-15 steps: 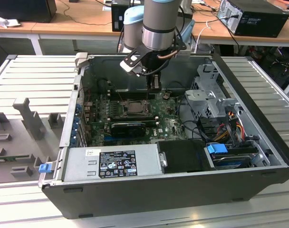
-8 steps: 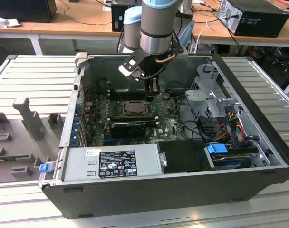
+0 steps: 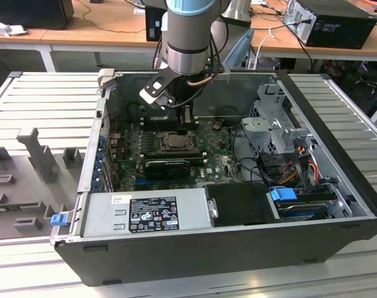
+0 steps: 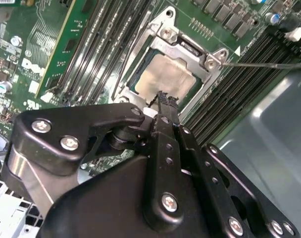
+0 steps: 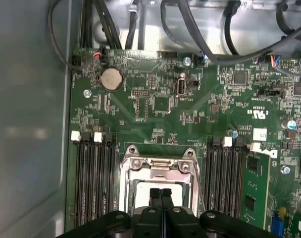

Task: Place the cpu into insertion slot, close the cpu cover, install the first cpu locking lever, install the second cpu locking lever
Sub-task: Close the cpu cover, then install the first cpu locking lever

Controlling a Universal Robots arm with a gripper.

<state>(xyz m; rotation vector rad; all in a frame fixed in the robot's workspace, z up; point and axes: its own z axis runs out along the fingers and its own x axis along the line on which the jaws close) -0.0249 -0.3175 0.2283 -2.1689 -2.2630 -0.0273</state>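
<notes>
The end effector (image 4: 164,99) is clenched, its two black fingers pressed together with nothing between them. In both wrist views the tips hang just above the near edge of the cpu (image 4: 165,79); whether they touch it cannot be told. The cpu lies flat in the insertion slot (image 4: 142,52), its beige-grey face showing through the square cut-out of the cpu cover (image 5: 158,165), which lies down over it. A thin metal lever (image 4: 264,64) runs out from one corner of the socket over the neighbouring memory slots (image 5: 93,183), apart from the frame.

In the exterior view the arm comes down from the far side into an open computer case (image 3: 238,248) lying on a ribbed metal worktop (image 3: 46,105). The socket sits near the middle of the green motherboard (image 5: 160,104), with long black memory slots on both sides of it. A coin cell (image 5: 111,78) sits on the board well beyond the socket. A grey power supply (image 3: 145,214) fills the near edge of the case towards the exterior view's left, and a drive bay with a blue clip (image 3: 283,194) sits towards the exterior view's right
</notes>
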